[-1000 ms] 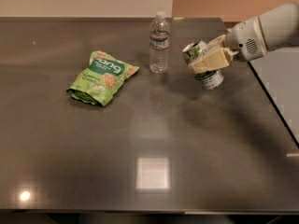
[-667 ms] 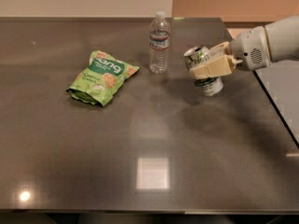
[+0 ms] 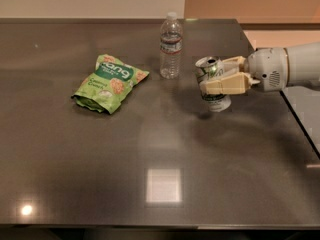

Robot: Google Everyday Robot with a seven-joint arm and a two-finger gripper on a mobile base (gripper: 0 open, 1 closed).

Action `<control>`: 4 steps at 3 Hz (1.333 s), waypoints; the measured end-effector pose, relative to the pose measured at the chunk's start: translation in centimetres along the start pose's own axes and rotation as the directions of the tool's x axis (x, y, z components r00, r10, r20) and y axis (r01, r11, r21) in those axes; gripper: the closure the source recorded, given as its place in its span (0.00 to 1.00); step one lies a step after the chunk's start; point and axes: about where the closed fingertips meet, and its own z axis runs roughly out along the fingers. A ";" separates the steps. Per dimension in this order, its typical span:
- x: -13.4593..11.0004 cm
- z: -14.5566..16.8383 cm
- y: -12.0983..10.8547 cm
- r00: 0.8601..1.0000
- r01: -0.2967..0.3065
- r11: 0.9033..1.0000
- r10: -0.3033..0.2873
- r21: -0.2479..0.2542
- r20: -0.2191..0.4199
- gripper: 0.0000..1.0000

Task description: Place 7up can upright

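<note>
Counter [image 3: 60, 184] is dark and glossy, with a square glare patch [image 3: 162, 185] at 6 o'clock near the front edge. Tool [image 3: 214, 76] sits at about 2 o'clock from counter centre, with the arm [image 3: 295, 66] coming in from 3 o'clock. Its fingers [image 3: 225, 86] are clamped on the can [image 3: 216, 103], one across its front, one behind. Can is tilted, tab end up and leaning toward 11 o'clock. Can't tell if its lower end touches the counter. Green snack bag [image 3: 110, 83] lies flat at 10 o'clock, well apart from the can. Water bottle [image 3: 170, 46] stands upright at 12 o'clock, near the can, not touching it.
</note>
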 end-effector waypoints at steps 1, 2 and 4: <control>-0.1 0.5 0.2 0.996 0.049 0.999 -0.047 -0.021 0.071 1.00; 0.3 0.9 -0.2 0.990 0.078 0.996 -0.073 -0.036 0.120 1.00; 1.1 1.5 -0.1 0.977 0.089 0.994 -0.075 -0.062 0.202 1.00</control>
